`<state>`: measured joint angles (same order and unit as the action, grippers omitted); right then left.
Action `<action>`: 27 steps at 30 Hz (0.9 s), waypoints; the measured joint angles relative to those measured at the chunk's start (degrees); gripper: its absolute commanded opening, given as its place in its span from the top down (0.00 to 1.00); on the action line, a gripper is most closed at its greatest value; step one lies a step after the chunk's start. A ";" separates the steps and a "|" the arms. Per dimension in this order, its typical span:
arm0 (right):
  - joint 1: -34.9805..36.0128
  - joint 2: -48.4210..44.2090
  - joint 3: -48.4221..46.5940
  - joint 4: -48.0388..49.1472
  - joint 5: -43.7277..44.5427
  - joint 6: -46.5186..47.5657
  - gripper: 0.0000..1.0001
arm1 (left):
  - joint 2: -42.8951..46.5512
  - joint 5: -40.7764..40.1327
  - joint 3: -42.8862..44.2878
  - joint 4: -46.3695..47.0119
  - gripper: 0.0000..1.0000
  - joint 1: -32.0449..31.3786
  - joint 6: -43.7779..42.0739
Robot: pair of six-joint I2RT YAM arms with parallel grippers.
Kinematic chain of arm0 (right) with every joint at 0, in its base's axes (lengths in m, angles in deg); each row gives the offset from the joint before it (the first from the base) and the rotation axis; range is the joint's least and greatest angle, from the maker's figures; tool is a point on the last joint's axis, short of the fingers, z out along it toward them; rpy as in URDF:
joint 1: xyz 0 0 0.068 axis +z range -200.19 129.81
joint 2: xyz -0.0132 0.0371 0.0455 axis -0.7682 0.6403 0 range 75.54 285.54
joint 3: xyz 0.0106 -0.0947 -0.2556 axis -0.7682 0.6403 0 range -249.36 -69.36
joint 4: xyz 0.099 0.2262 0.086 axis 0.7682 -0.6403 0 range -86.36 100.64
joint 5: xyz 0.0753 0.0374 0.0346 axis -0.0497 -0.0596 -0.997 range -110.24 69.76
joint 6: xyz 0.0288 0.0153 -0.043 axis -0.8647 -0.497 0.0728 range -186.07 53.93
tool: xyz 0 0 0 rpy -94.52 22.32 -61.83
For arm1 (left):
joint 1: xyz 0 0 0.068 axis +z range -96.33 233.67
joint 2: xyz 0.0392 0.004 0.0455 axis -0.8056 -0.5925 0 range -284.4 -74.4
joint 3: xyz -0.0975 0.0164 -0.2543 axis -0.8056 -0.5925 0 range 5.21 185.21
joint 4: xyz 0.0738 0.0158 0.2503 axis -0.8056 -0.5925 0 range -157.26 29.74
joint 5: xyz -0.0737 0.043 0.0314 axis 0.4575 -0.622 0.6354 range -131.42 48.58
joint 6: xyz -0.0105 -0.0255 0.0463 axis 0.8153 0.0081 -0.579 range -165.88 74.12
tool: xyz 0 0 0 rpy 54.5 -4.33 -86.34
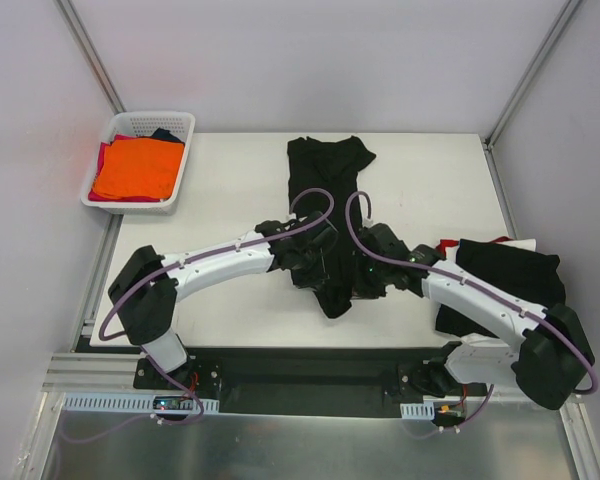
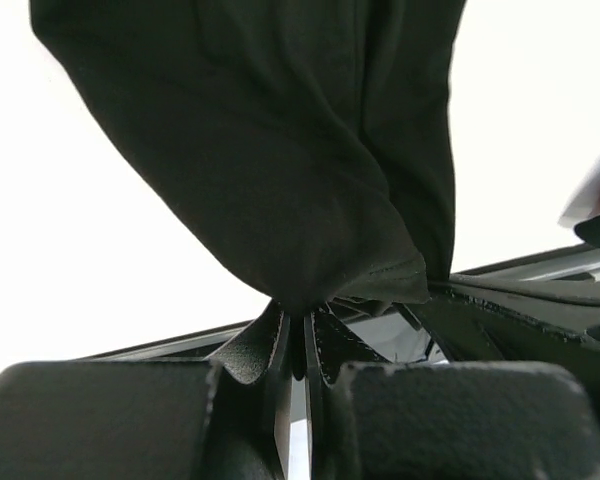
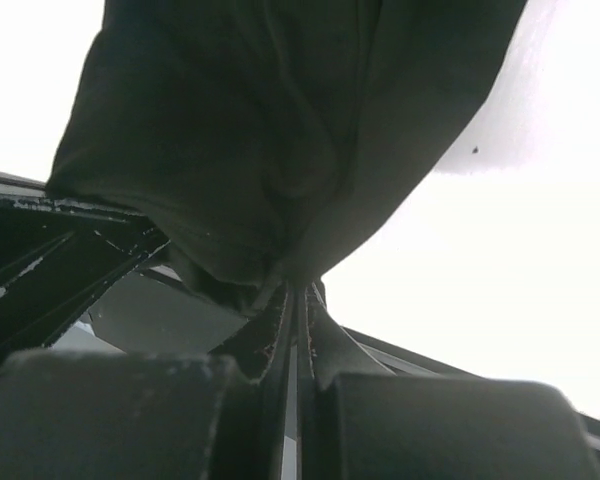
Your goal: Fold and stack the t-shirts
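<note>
White walls close in a pale table (image 1: 430, 170), seen from above with two robot arms fixed at its near edge. One black t-shirt (image 1: 325, 175) lies in the middle of the table as a narrow strip running from the far side toward the arms. Its far end is spread a little wider, and its near end is bunched.

The left gripper (image 2: 298, 320) is pressed together on a fold of that near end. The wrist view shows cloth fanning up and out from between its fingertips. The right gripper (image 3: 295, 295) is also clamped on the cloth, pinching a gathered ridge of the same shirt just beside the left one.

In the far left corner a white lattice basket (image 1: 152, 116) holds a flat orange shirt (image 1: 138, 168) on top of red and dark cloth. On the right side of the table, partly under the right arm (image 1: 480, 300), lies a dark heap of shirts (image 1: 505, 270) with a bit of red and white showing at its edge. Whether that heap is folded cannot be told.

The task looks to be partway through. This shirt seems narrowed lengthwise but not yet folded end to end, and several garments appear to be waiting.

The left arm (image 1: 220, 262) reaches in a low arc toward the centre. The right arm mirrors it, so that both wrists meet near the middle of the table.
</note>
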<state>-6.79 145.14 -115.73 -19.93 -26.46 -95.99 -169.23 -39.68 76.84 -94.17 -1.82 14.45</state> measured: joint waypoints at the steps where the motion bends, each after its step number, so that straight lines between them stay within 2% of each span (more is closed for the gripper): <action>1: -0.46 0.44 -0.68 -0.44 0.02 0.37 0.99 | -0.11 -0.37 0.52 -0.42 0.98 0.11 -0.17; 7: -4.35 2.25 -5.38 -2.80 -0.09 2.78 0.99 | -0.42 -1.14 3.19 -3.82 0.98 2.95 -1.95; 17: -9.49 6.64 -11.06 -4.24 -1.11 6.99 0.99 | -1.22 -1.92 7.67 -8.50 0.97 14.86 -7.91; 27: -13.70 13.62 -17.27 -4.90 -3.23 10.40 0.99 | -8.90 -0.85 15.93 -10.51 0.96 16.55 -13.38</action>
<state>-20.50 158.76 -132.99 -24.83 -29.70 -85.58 -178.12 -40.54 92.78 -104.68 14.73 1.08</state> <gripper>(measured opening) 0.019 0.040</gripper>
